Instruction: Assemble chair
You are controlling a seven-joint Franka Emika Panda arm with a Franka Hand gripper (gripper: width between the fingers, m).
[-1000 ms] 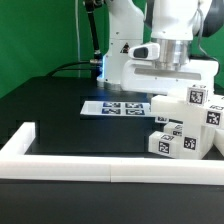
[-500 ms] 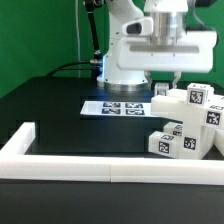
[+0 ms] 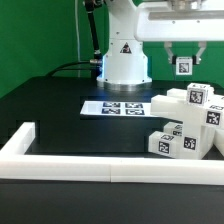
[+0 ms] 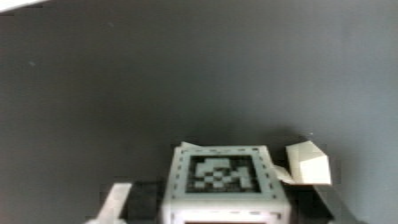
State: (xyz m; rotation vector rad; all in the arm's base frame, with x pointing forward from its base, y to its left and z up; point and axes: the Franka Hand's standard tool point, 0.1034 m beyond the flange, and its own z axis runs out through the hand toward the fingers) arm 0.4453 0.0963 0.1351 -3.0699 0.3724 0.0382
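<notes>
- A long white border rail [image 3: 110,160] runs along the front of the black counter [image 3: 50,105], with a short arm of it turning back at the exterior view's left.
- The green backdrop [image 3: 40,35] fills the upper left of the exterior view.
- The robot's white base [image 3: 124,62] stands at the back of the counter, near the middle of the exterior view.
- The marker board [image 3: 115,107] lies flat on the counter just in front of the base, its black tags facing up.
- Right of the marker board sits the chair assembly [image 3: 190,125]: stacked white blocky parts with black-and-white tags on their faces, resting on the counter just behind the rail.
- Above that assembly, well clear of it, the tool [image 3: 184,62] hangs at the top right of the exterior view.
- The tool is clenched on a small white chair part [image 3: 184,66] with a tag facing the camera; a finger shows on each side of it.
- The held part is in the air, touching neither the counter nor the stacked parts.
- In the wrist view the same tagged part [image 4: 224,172] sits between the fingers [image 4: 118,200] with the dark counter far behind it; a white tab [image 4: 308,163] juts out beside it, and I cannot tell what it belongs to.
</notes>
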